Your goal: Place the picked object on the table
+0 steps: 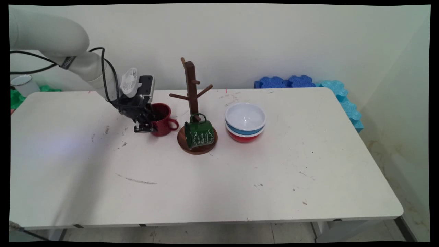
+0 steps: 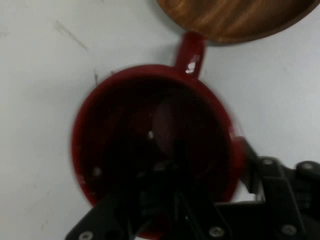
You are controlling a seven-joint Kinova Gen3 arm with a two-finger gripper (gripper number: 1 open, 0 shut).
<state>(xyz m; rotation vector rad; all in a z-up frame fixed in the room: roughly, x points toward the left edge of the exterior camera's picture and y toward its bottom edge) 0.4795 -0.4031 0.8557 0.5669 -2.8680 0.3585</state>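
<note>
the claw [image 1: 145, 124] was down at a red mug [image 1: 162, 120], one finger inside the cup and the other [image 2: 252, 165] outside its wall, straddling the rim; whether the pads actually pressed on the wall could not be told. the mug stood upright on the white counter [image 1: 205, 178], left of centre and nearer the far edge than the near one. it was a glossy, deep red enamel-looking cup with a dark interior and a looped handle pointing toward the wooden mug tree [image 1: 192, 99] beside it.

the main view showed what the hand view did not: the tree's upright post with its pegs, a green mug [image 1: 200, 133] with pale lettering lying tilted on the tree's round base, and further toward the right edge a stack of bowls [image 1: 245, 121], white on top, blue under it, red at the bottom. blue foam pieces [image 1: 308, 84] lay past the far right corner.

the hand view looked straight down into the mug [image 2: 155, 150], showing its round rim, a shiny spot on the handle, and the handle's tip just at the edge of the tree's wooden base [image 2: 235, 17], which the main view could not settle.
</note>
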